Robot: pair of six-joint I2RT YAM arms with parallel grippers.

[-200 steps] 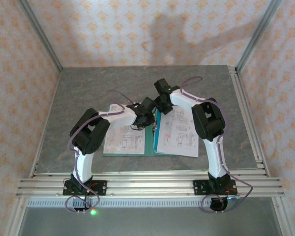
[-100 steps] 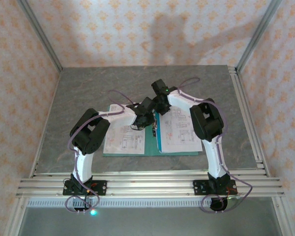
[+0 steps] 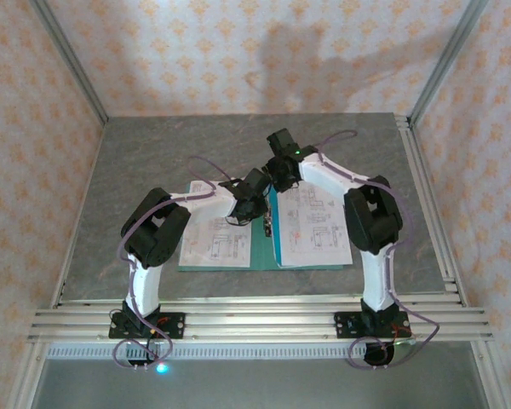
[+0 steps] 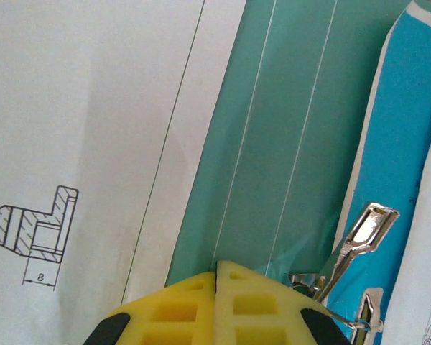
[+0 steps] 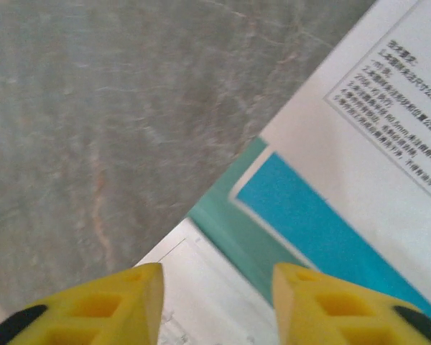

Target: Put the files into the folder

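Nearest my bases, the folder (image 3: 260, 256) lies open and flat on the tabletop (image 3: 153, 170). One of the files, the left sheet (image 3: 213, 243), lies on its left cover, and the right sheet (image 3: 317, 232) lies on its right cover. A teal strip of spine shows between them.

A little farther out, my left gripper (image 4: 217, 267) is clenched on nothing. Its tips are together over that spine, just beside the metal clip (image 4: 363, 233). I cannot tell whether it presses down or only hovers.

Beyond it, at the folder's far edge, my right gripper (image 5: 215, 282) is released, with its jaws apart and nothing between them. Below it are a corner of the right sheet and bare stone.

I judge the laying-in step to be about finished, since both sheets rest inside the covers. Next I should lift my right gripper straight up so it drags no paper. Then I need to get under a cover's outer edge and fold it over, with the left gripper steadying the spine.
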